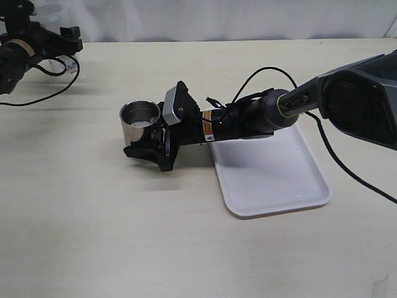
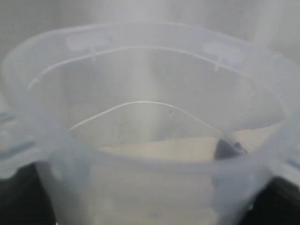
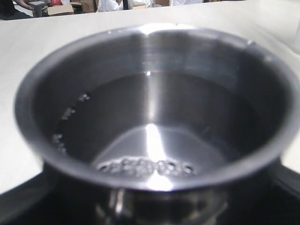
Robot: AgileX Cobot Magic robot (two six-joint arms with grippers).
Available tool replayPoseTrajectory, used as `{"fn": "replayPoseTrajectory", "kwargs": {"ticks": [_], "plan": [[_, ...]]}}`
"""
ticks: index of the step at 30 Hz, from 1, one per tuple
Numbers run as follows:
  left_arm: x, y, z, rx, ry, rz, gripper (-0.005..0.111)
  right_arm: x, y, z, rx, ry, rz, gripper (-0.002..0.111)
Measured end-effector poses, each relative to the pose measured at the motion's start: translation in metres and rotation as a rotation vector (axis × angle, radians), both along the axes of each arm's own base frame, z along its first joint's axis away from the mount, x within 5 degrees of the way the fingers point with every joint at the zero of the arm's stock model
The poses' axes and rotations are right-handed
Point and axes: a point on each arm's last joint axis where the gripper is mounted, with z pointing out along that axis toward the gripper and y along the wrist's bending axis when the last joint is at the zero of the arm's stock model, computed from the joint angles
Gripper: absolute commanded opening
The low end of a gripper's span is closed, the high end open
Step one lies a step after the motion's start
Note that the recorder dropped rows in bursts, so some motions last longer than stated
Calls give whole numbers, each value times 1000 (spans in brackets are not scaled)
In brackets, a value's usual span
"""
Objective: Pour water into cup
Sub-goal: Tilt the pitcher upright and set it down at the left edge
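The steel cup (image 1: 140,118) stands upright on the table, left of centre. Water (image 3: 154,136) lies in the cup (image 3: 150,51), with small bubbles along the near wall. My right gripper (image 1: 139,140) reaches in from the right and is shut on the cup's sides; one black finger (image 1: 141,151) shows along its front, the other is hidden behind it. At the far left corner my left gripper (image 1: 61,43) is shut on a clear plastic pitcher (image 1: 51,11), whose open mouth fills the left wrist view (image 2: 150,84). No stream of water shows.
A white tray (image 1: 273,177) lies on the table under the right arm's forearm, just right of the cup. Black cables (image 1: 37,93) trail from the left arm over the table's back left, and another (image 1: 347,167) loops off the right arm.
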Motion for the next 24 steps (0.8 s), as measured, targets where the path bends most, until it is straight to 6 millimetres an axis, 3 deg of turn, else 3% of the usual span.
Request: {"fn": "replayPoseTrajectory", "kwargs": {"ticks": [3, 8, 9, 12, 15, 24], "plan": [[0, 0, 0, -1, 0, 0, 5, 0, 0, 0, 0, 0, 0, 4], [0, 0, 0, 10, -1, -5, 51, 0, 0, 0, 0, 0, 0, 4], [0, 0, 0, 20, -4, -9, 65, 0, 0, 0, 0, 0, 0, 4], [0, -1, 0, 35, -5, -21, 89, 0, 0, 0, 0, 0, 0, 4], [-1, -1, -2, 44, 16, -20, 99, 0, 0, 0, 0, 0, 0, 4], [-3, 0, -10, 58, 75, -13, 99, 0, 0, 0, 0, 0, 0, 4]]}}
